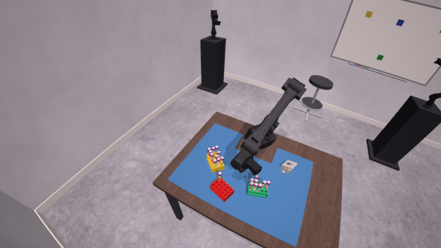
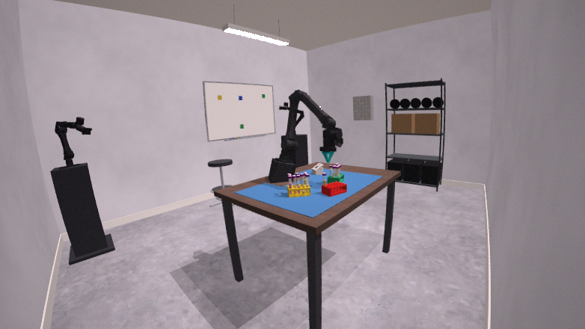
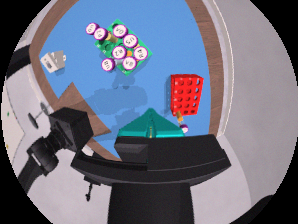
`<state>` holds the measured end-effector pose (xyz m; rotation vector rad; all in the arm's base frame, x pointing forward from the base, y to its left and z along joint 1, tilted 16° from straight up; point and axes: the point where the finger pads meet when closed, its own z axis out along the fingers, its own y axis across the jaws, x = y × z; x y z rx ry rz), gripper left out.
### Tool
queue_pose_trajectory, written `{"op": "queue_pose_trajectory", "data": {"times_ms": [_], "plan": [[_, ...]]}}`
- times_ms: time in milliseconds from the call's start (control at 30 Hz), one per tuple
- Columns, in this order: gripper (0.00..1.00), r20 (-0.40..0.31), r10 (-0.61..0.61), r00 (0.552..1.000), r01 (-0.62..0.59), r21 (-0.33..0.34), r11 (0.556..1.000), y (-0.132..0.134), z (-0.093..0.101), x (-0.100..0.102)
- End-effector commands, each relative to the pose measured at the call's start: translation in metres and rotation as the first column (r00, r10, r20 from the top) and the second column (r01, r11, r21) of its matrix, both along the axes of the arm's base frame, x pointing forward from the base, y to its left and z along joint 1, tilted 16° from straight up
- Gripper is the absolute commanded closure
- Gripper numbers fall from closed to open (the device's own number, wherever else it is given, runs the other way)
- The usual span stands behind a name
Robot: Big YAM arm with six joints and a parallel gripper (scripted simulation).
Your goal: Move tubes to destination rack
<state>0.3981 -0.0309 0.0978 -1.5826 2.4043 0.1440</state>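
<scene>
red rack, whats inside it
One tube stands in a corner well of the red rack; the other wells look empty. Well bottoms are not visible, and the tube's cap ID is unreadable.
</scene>
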Motion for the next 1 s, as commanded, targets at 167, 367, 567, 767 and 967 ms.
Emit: {"op": "queue_pose_trajectory", "data": {"times_ms": [167,367,567,767,967], "plan": [[1.00,0.025,-0.030,0.999,0.030,0.001,1.000,0.025,0.016,0.003],[1.00,0.033,-0.030,0.999,0.030,0.003,1.000,0.048,0.023,0.003],[1.00,0.034,-0.030,0.999,0.030,0.006,1.000,0.072,0.029,0.001],[1.00,0.034,-0.030,0.999,0.030,0.008,1.000,0.087,0.033,-0.001],[1.00,0.026,-0.030,0.999,0.030,0.009,1.000,0.101,0.032,-0.008]]}}
